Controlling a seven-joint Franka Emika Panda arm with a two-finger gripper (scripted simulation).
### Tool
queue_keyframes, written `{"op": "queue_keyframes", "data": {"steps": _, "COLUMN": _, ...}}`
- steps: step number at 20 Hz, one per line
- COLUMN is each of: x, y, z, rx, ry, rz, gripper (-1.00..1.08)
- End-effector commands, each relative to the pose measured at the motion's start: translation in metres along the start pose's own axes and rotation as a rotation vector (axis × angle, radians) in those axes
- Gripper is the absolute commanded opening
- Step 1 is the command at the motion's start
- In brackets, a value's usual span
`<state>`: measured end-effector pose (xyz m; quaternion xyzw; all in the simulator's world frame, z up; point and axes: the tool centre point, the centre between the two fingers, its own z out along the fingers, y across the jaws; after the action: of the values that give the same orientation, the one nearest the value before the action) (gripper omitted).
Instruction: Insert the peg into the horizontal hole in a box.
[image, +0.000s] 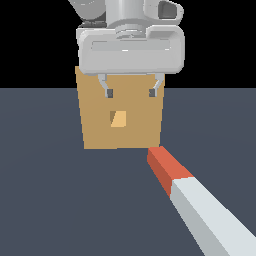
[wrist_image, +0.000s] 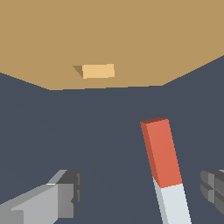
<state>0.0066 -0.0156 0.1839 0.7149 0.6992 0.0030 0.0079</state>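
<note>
We see the peg (image: 200, 200) flat on the dark floor (image: 50, 200), a stiff square bar, probably light, with flat faces that give the pads good purchase. We'd grab the pale grey shaft near its middle, across the width, leaving the red end free. In the exterior view its long axis runs 11 to 5 o'clock, the red tip at 11, near the box's (image: 95, 125) lower corner. The hole (image: 119, 119) sits mid-face, so the tip points off to one side of it. The gripper (image: 130, 92) hangs above, jaws spread and empty, in front of the box.
</note>
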Motion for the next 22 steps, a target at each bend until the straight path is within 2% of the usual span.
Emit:
{"op": "queue_keyframes", "data": {"steps": 1, "x": 0.0, "y": 0.0, "z": 0.0, "rx": 0.0, "ry": 0.0, "rz": 0.0, "gripper": 1.0}}
{"op": "queue_keyframes", "data": {"steps": 10, "x": -0.017, "y": 0.009, "z": 0.012, "rx": 0.001, "ry": 0.001, "rz": -0.024, "gripper": 1.0}}
{"op": "queue_keyframes", "data": {"steps": 22, "x": -0.079, "y": 0.048, "z": 0.061, "rx": 0.007, "ry": 0.005, "rz": -0.118, "gripper": 1.0}}
